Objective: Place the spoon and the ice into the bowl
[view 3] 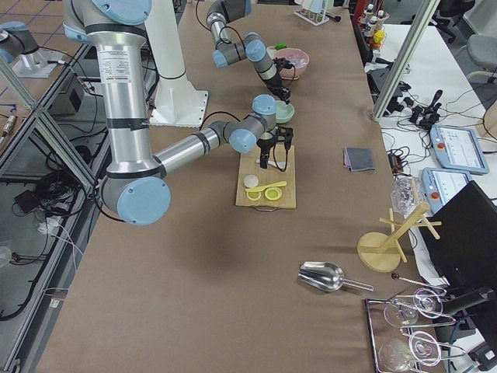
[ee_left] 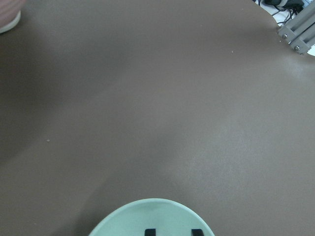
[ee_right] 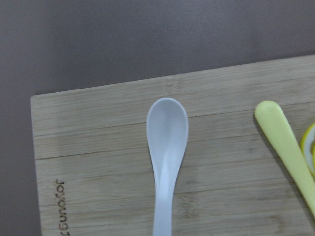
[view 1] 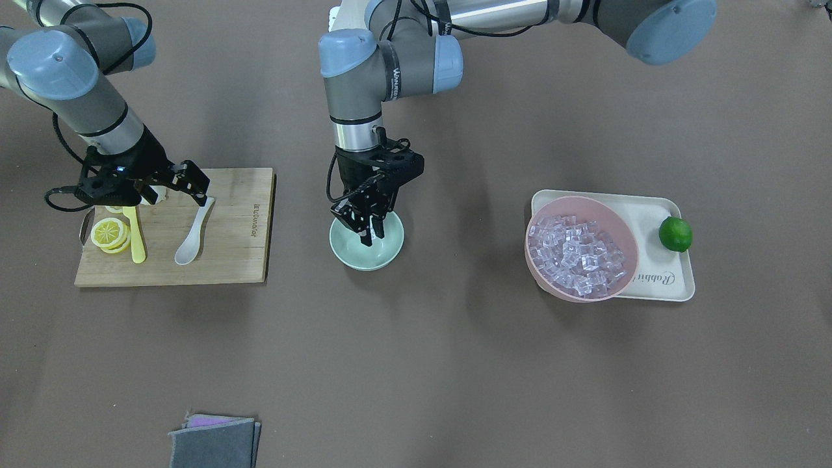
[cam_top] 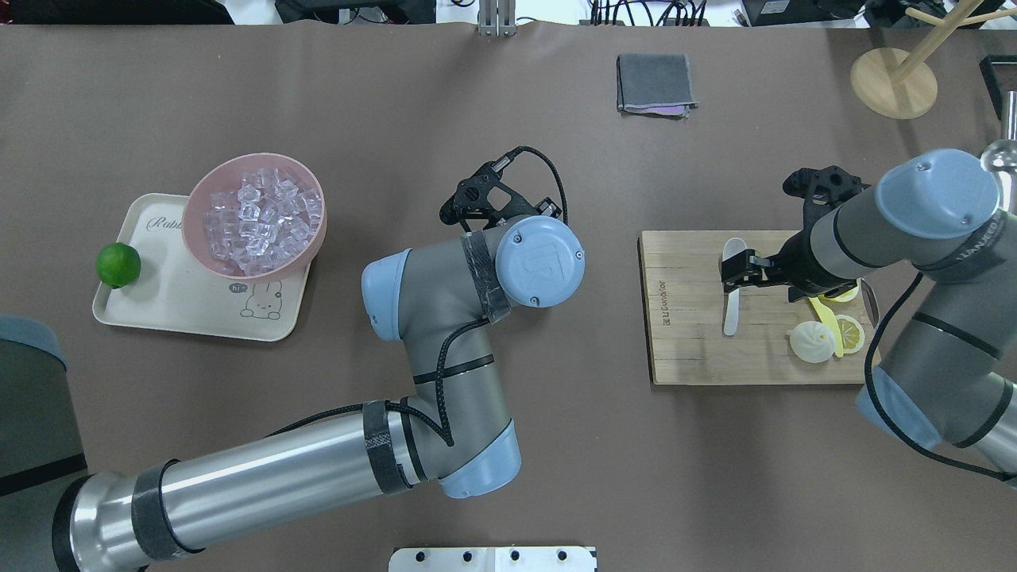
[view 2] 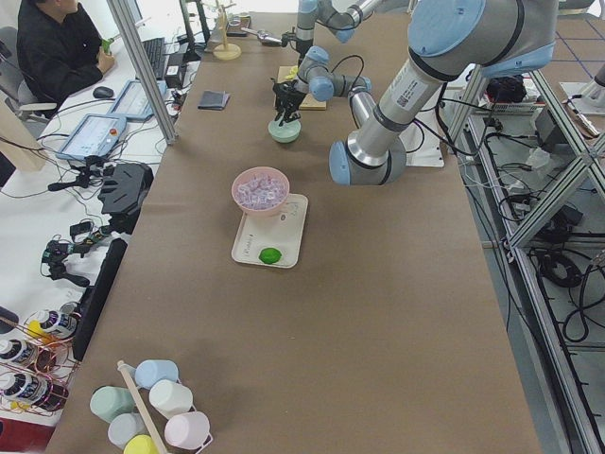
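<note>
The left gripper (view 1: 370,233) is hanging nose-down over the bowl (view 1: 354,259), its jaws reaching inside the rim, so the bowl is sitting directly beneath them. In the left wrist view the 2 fingertips (ee_left: 150,232) are showing a little apart, with mint green between them. Whether a cube is sitting in that gap I cannot tell, so the state of these jaws is staying undecided. The ice (view 1: 575,257) is lying heaped in the pink bowl (view 1: 621,224), well apart from those jaws, out toward the robot's left. The pink bowl is resting on a tray (view 1: 656,283), with a lime (view 1: 675,234) beside it.

The right gripper (view 1: 195,184) is hovering over the cutting board (view 1: 234,240), its jaws spread and gripping nothing. The spoon (view 1: 192,235) is lying flat on the board just below those jaws, its handle running under them and its scoop pointing ahead of them, away from the robot. A yellow knife (view 1: 135,237) and lemon slices (view 1: 107,234) are lying on the same board, off to the robot's right of those jaws.
</note>
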You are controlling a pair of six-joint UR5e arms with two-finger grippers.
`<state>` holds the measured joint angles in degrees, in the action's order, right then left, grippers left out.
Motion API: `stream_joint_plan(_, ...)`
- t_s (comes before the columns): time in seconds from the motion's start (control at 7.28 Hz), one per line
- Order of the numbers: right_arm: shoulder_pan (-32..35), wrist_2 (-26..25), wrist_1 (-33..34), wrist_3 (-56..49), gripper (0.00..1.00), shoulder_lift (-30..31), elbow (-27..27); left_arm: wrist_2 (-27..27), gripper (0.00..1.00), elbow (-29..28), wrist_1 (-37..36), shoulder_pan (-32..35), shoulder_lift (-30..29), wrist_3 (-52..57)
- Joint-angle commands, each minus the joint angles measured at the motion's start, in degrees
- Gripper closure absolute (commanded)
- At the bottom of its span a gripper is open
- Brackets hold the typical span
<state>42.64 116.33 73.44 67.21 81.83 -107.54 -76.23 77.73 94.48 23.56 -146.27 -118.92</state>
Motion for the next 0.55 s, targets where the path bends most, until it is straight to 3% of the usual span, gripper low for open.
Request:
stream_joint_plan(0.0, -0.98, -1.19, 2.05, 0.56, 0.01, -2.02, 0.92, 0.11, 1.0, -0.57, 0.27, -0.36, -1.03, 0.01)
stream_joint_plan(0.41, -1.16, -2.16, 2.06, 0.56, 0.02, -3.07, 3.21, 0.11, 1.0, -0.57, 0.27, -0.88, -1.56, 0.27)
